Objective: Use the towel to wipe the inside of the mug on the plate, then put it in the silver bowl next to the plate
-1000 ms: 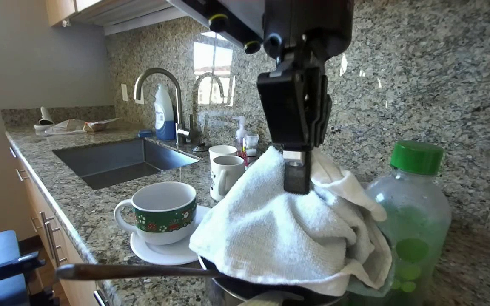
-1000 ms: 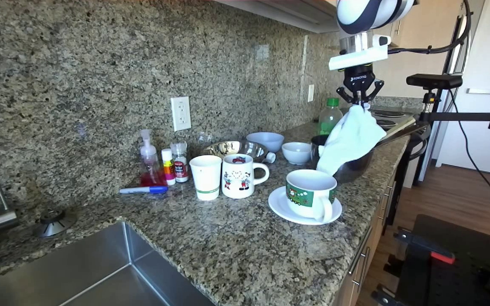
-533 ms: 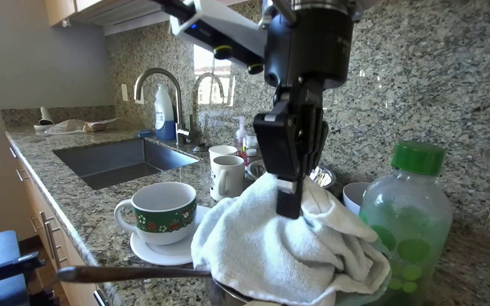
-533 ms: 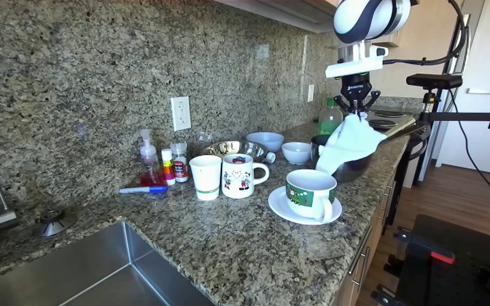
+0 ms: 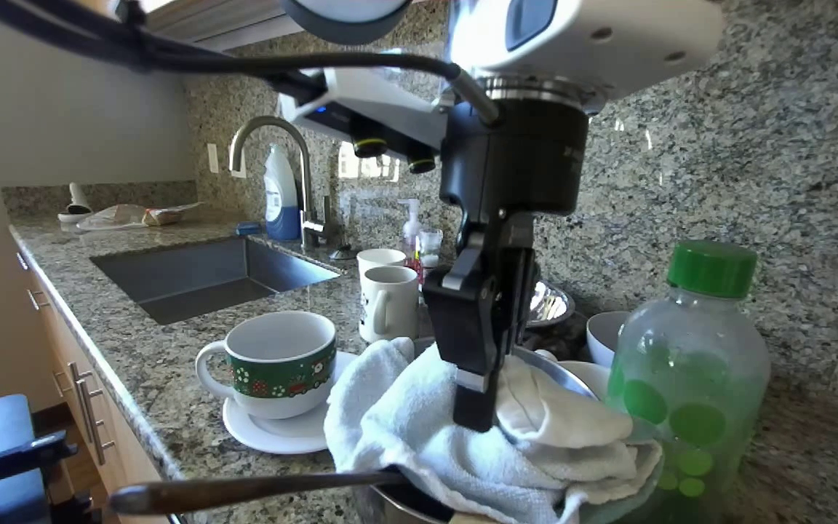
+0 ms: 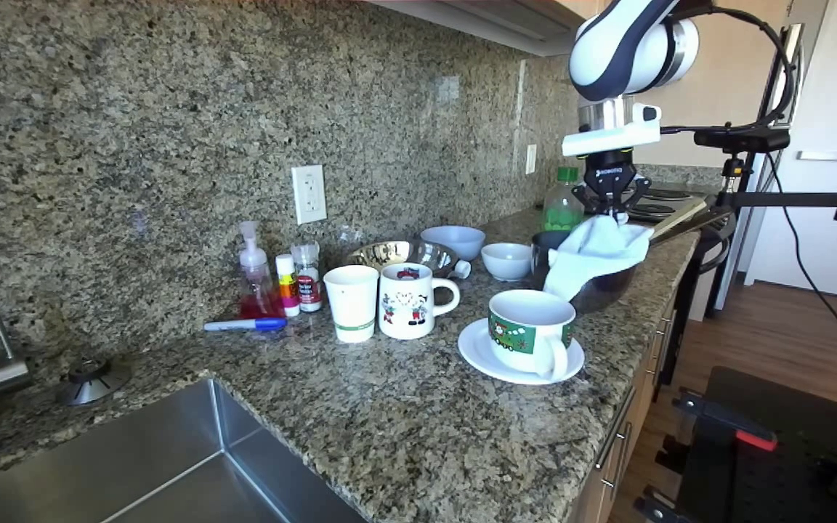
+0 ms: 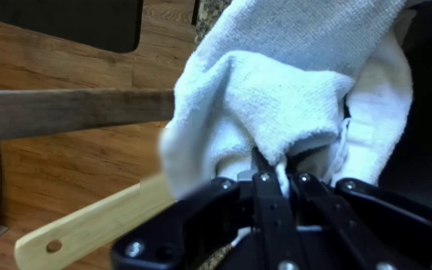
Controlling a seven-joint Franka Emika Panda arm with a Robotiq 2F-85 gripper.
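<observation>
"Both towel (image 6: 596,250) and gripper (image 6: 613,213) have sunk lower over the pot (image 6: 604,292)."

"Is the towel held?"

"Yes, the fingers pinch a fold of it, and the rest drapes across the pot's rim."

"And the green mug (image 6: 524,334)?"

"Upright on the plate (image 6: 478,354), near the pot."

"Silver bowl (image 6: 429,254)?"

"Farther back, by the wall (image 6: 171,145), behind a white mug (image 6: 405,319) in an exterior view."

walls: speckled granite backsplash (image 6: 171,109) with white outlet (image 6: 309,194), plain grey wall (image 5: 99,131) beyond the steel sink (image 5: 172,271) | furniture: granite countertop (image 6: 404,436), wood-fronted cabinets (image 5: 124,437) below, stovetop (image 6: 669,195) farther along | floor: brown wood planks (image 7: 69,161) | light: bright window-like reflection (image 5: 382,169) on the backsplash
</observation>
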